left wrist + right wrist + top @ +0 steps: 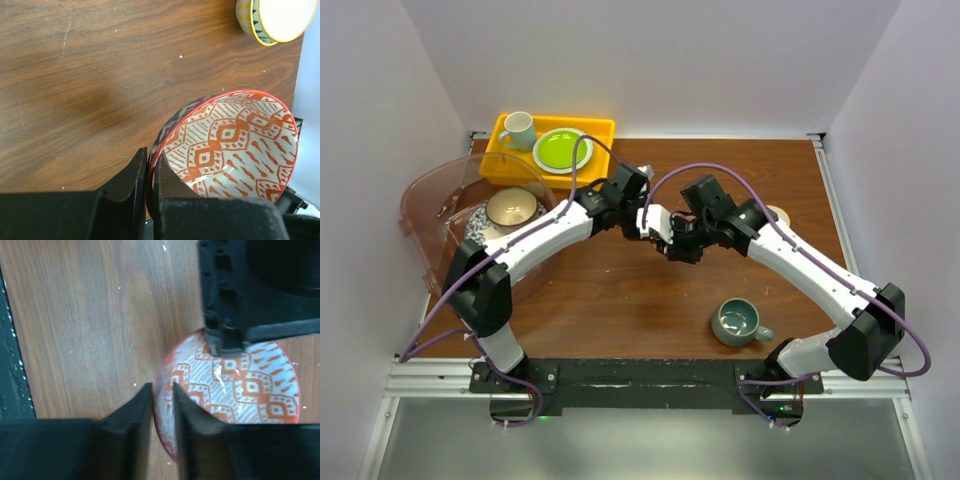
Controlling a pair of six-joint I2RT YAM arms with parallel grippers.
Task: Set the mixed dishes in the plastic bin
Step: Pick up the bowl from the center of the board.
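A small red-and-white patterned bowl (654, 221) (235, 145) (250, 390) hangs above the middle of the table, between the two arms. My left gripper (638, 215) (150, 160) is shut on its rim, one finger inside and one outside. My right gripper (672, 240) (162, 387) straddles the opposite rim with its jaws slightly apart and a gap beside the wall. The pinkish plastic bin (420, 200) stands at the left and holds a cream-tan bowl (512, 207) on a patterned plate (477, 223). A teal mug (738, 322) sits near the front right.
A yellow tray (505, 162) at the back holds a white mug (518, 130) and a lime-green plate (562, 150). A yellow-rimmed bowl (272, 17) stands on the table, partly hidden behind the right arm (779, 213).
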